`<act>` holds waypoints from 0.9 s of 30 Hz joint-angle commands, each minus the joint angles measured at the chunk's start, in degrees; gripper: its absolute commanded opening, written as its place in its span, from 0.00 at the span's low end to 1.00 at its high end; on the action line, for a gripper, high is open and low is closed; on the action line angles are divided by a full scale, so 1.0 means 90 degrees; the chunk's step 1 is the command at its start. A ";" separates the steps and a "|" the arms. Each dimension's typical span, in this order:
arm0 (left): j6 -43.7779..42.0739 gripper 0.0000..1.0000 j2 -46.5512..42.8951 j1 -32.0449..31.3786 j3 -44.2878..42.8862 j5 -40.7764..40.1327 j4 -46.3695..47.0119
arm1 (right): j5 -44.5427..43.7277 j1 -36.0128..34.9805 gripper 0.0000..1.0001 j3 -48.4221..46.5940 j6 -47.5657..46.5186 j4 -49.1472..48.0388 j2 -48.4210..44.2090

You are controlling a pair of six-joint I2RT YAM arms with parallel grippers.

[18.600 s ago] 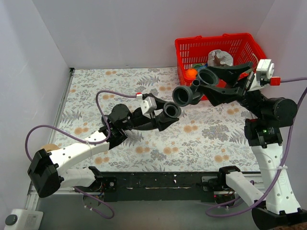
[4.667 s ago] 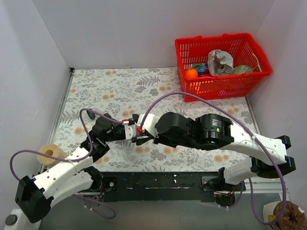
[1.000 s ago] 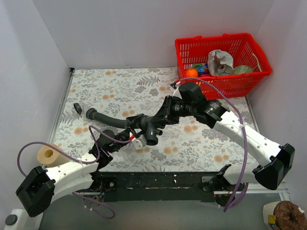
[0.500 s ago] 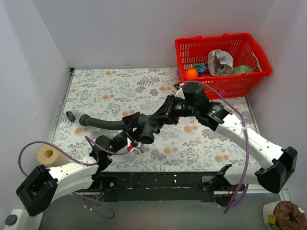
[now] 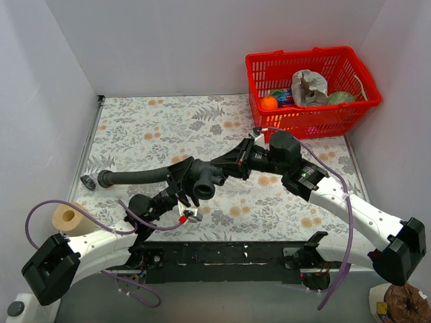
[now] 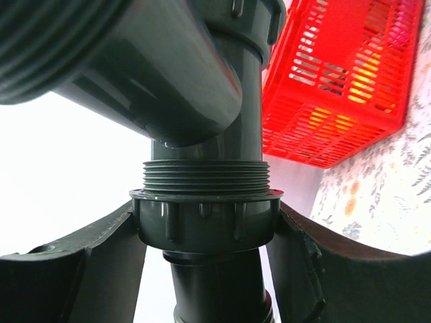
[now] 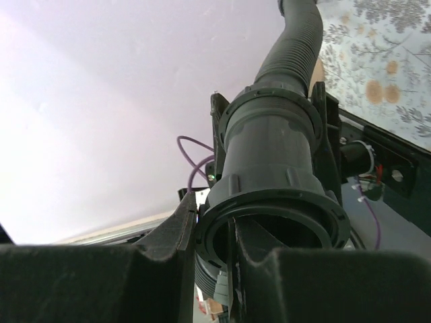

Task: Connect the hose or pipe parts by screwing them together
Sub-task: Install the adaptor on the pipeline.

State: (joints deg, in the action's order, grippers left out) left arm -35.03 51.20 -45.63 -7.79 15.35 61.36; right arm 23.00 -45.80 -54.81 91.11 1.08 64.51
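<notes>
Over the middle of the table (image 5: 135, 128), the left gripper (image 5: 180, 182) clenches the collar nut (image 6: 205, 219) of the hose (image 5: 135, 176), which trails left. The right gripper (image 5: 227, 165) clamps the T-fitting (image 5: 204, 182). Threads (image 6: 205, 176) remain exposed, so the joint likely needs more turning.

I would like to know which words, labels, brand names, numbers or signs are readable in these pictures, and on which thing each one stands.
No text can be read in any view.
The grey fitting and the black hose show no marking.
Any print on the packets in the red basket is too small to read.
</notes>
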 commanded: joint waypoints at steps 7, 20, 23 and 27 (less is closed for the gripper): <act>-0.0874 0.00 -0.0025 -0.0546 -0.0433 0.2611 0.0985 | 0.0140 -0.0350 0.01 0.0055 0.1498 -0.2202 0.0635; -0.1137 0.00 0.0180 -0.0497 -0.0462 0.2211 0.0585 | 0.0325 -0.0467 0.93 -0.0473 0.1351 -0.1244 0.0694; -0.1118 0.00 0.0190 -0.0497 -0.0521 0.2083 0.0526 | 0.0383 -0.0468 0.94 -0.0599 0.1215 -0.1088 0.0664; -0.1089 0.00 0.0132 -0.0497 -0.0540 0.1947 0.0496 | 0.0432 -0.0370 0.96 -0.0804 0.0991 -0.0562 0.0586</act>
State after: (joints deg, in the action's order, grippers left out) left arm -43.20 52.40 -45.63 -7.86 13.23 64.49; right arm 22.24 -45.74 -58.74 99.37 -4.69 67.44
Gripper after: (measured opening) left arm 0.610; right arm 0.946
